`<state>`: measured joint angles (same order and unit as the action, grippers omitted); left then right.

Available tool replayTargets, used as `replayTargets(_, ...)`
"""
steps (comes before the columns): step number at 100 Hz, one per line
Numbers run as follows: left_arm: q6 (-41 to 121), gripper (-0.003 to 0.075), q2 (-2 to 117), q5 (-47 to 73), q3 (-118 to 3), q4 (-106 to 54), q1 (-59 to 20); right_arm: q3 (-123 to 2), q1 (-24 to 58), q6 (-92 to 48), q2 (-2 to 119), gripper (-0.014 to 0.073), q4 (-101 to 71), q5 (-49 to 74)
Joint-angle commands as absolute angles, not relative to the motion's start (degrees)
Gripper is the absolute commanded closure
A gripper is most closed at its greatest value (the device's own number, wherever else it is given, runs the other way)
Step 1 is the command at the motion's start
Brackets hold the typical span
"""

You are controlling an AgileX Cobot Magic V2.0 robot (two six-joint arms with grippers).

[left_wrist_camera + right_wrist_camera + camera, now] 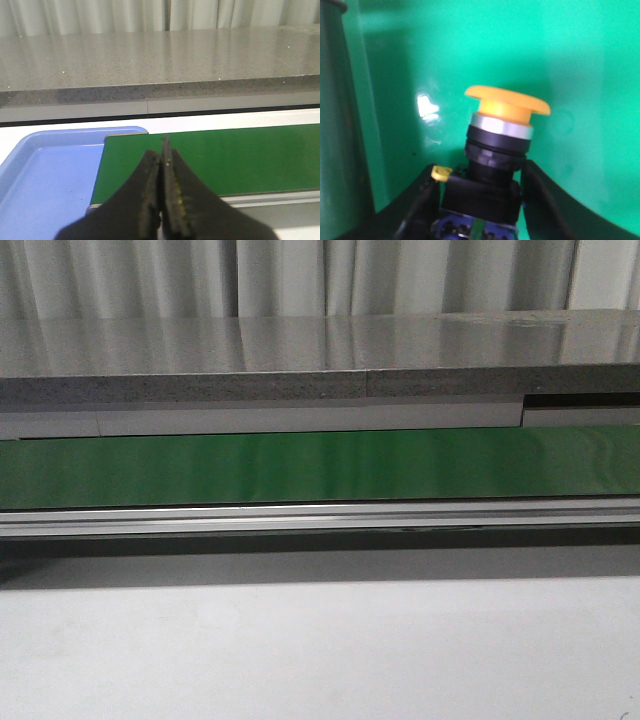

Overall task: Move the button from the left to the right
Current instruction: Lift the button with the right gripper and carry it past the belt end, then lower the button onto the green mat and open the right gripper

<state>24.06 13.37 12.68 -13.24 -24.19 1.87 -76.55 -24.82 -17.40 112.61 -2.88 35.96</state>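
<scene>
The button (507,105) shows only in the right wrist view: a round yellow-orange head, a silver ring, and a black body with blue parts below. My right gripper (481,174) is shut on its black body, one black finger on each side, and holds it in front of a bright green surface (570,60). My left gripper (162,150) is shut and empty above the left end of the green belt (240,155). Neither gripper nor the button shows in the front view.
The green belt (320,465) runs across the front view behind a metal rail (320,517). A grey stone counter (300,350) lies beyond it and a white surface (320,650) in front. A blue tray (45,185) sits at the belt's left end. A dark wall (335,125) edges the green surface.
</scene>
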Motion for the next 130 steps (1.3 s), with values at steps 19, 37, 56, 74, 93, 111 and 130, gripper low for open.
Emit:
replayTargets(19, 24.0, 0.0741, 13.8, 8.9, -14.9, -24.9, 1.5, -78.5, -25.2, -17.9, 109.5, 0.0085, -4.5, 34.2)
replayTargets(37, 24.0, 0.0741, 13.8, 8.9, -14.9, -24.9, 1.5, -78.5, -25.2, -17.9, 109.4, 0.004, -4.5, 34.2)
replayTargets(56, 24.0, 0.0741, 13.8, 8.9, -14.9, -24.9, 1.5, -78.9, -25.7, -14.0, 107.2, 0.0041, -4.4, 34.1)
replayTargets(74, 24.0, 0.0741, 13.8, 8.9, -14.9, -24.9, 1.5, -78.9, -24.7, -12.9, 101.9, 0.0041, -5.0, 32.4)
replayTargets(93, 24.0, 0.0741, 13.8, 8.9, -14.9, -24.9, 1.5, -78.9, -21.9, -12.9, 95.2, 0.0041, -7.6, 29.6)
replayTargets(111, 24.0, 0.0741, 13.8, 8.9, -14.9, -24.9, 1.5, -78.9, -16.5, -12.9, 89.2, 0.0041, -9.8, 27.2)
replayTargets(130, 24.0, 0.0741, 13.8, 8.9, -14.9, -24.9, 1.5, -78.8, -9.7, -12.9, 83.7, 0.0041, -10.5, 26.1)
